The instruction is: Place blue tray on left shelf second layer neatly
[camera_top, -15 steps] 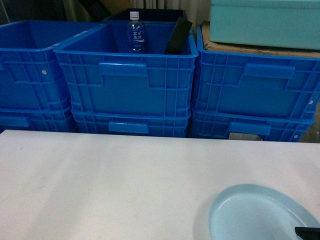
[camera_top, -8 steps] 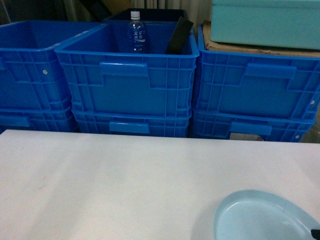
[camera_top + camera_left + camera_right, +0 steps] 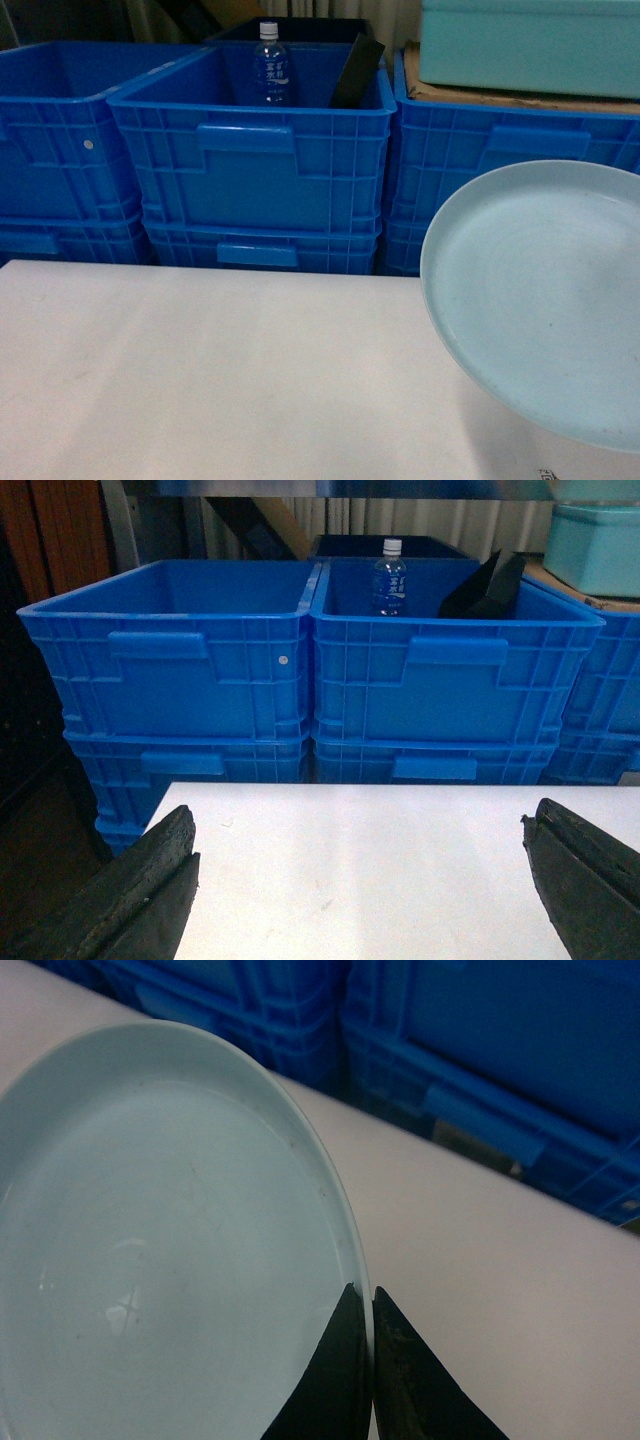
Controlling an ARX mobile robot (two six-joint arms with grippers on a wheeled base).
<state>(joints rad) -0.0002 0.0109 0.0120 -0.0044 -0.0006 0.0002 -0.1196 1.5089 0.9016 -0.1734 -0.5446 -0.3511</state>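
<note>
The blue tray (image 3: 150, 1250) is being pinched at its rim by the right gripper (image 3: 370, 1305), whose two dark fingers (image 3: 410, 1380) are seen closed on either side of the thin edge, so that the dish is being carried clear of the white table (image 3: 200, 370); a rim grip is judged to be used because the dish is too shallow and too wide to be spanned. In the head view the blue tray (image 3: 540, 300) is being held tilted, its hollow face turned toward the camera, up and left of that claw, which is itself out of that view. The left gripper (image 3: 360, 880) is being kept wide apart with nothing between its fingers (image 3: 130, 890), presumably so that it is ready to steady the dish. Beyond both claws, deep-blue crates (image 3: 250, 150) are standing in stacks: at least six are counted, in three stacks of two. One water bottle (image 3: 271, 65) is standing in the middle top crate, beside one dark flat object (image 3: 358, 72), and one teal box (image 3: 530, 45) is resting on cardboard on the right stack. One tray is counted. The left shelf is not being shown in any view, so a turn toward it is judged to be needed.
</note>
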